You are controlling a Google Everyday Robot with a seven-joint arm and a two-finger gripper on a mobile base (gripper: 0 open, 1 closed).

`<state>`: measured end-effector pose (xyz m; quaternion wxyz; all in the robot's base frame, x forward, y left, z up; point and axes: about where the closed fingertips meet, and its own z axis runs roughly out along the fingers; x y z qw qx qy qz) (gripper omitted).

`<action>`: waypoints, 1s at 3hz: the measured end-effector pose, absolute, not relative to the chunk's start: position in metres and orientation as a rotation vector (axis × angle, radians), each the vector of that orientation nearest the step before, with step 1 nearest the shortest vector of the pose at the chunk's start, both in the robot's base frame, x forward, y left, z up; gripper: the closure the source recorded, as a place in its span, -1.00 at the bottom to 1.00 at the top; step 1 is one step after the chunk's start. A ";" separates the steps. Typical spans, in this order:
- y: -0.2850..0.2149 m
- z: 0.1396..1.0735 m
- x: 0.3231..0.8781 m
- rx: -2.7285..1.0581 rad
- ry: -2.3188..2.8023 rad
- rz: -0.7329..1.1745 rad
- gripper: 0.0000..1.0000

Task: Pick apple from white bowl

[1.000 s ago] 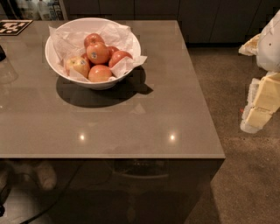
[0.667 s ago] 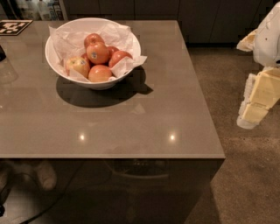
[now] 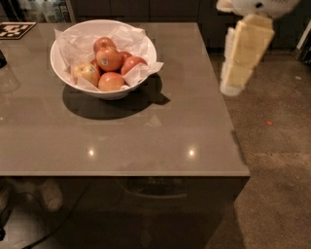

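Off the bench's [image 3: 146,141] right edge hangs the gripper [image 3: 233,82], can't tell if it's open. Stickered apple [image 3: 108,58] tops the pile in the white bowl [image 3: 104,93] near the far-left corner; a sloppy reach could snag paper [image 3: 131,36].

A glossy grey-brown table [image 3: 146,136] reflecting two light spots [image 3: 91,152] stands on a speckled floor [image 3: 277,146], dark cabinets [image 3: 146,8] behind.

The white bowl [image 3: 147,44] is sitting on the far left part of the grey table [image 3: 146,138], its crumpled paper lining [image 3: 130,36] cradling a pile of fruit [image 3: 112,81]. The apple [image 3: 109,59], dark sticker showing, is resting on top. The gripper [image 3: 233,86] is hanging well apart, out past the table's right edge, over the floor [image 3: 277,160].
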<state>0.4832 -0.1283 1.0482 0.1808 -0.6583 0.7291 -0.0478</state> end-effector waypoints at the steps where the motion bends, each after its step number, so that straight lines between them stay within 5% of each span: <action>1: -0.074 1.083 0.515 -1.908 1.908 -0.161 -1.00; 3: -0.052 1.103 0.524 -1.867 1.818 -0.177 -1.00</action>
